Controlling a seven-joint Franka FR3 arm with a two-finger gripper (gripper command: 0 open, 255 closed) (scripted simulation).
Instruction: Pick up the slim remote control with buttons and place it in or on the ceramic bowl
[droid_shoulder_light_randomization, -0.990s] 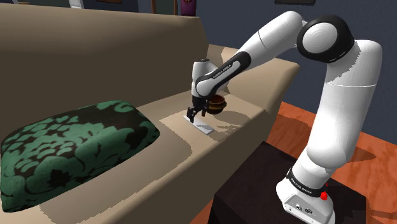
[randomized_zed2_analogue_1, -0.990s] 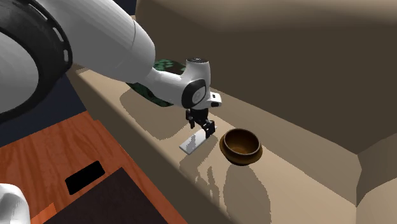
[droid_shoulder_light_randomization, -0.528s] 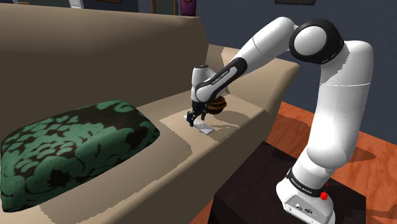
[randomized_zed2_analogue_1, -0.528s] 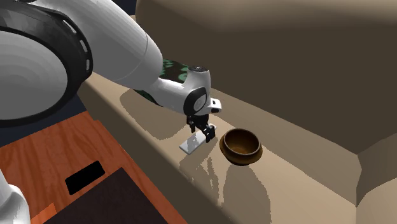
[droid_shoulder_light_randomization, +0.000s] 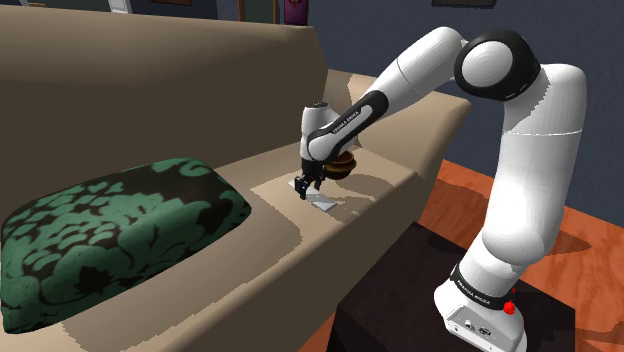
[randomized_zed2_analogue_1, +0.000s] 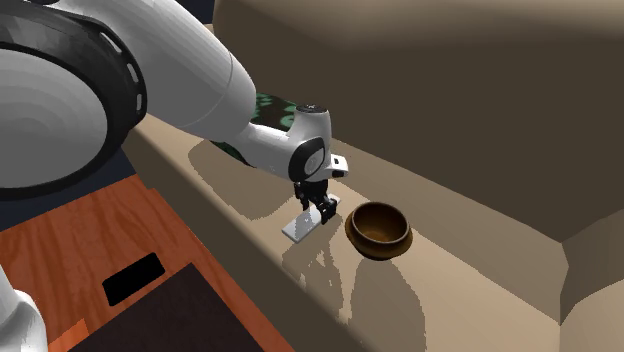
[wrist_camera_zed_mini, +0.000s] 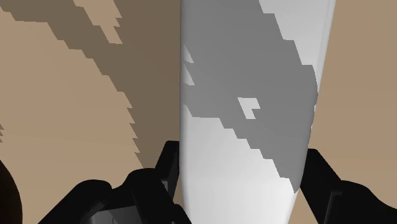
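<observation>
Wrist view: the gripper (wrist_camera_zed_mini: 240, 158) has its two black fingers pressed against the long sides of the plain white remote (wrist_camera_zed_mini: 245, 95), clasping it. The remote lies flat on the tan sofa seat (randomized_zed2_analogue_1: 460, 270). The brown bowl (randomized_zed2_analogue_1: 379, 230) sits just beside it, not touching it.

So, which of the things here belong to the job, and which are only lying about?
Belonging to the job:
- the white remote, flat on the beige sofa
- the brown bowl beside it
- the gripper, shut on the remote's sides

Only lying about:
- the green patterned cushion, further along the sofa
</observation>
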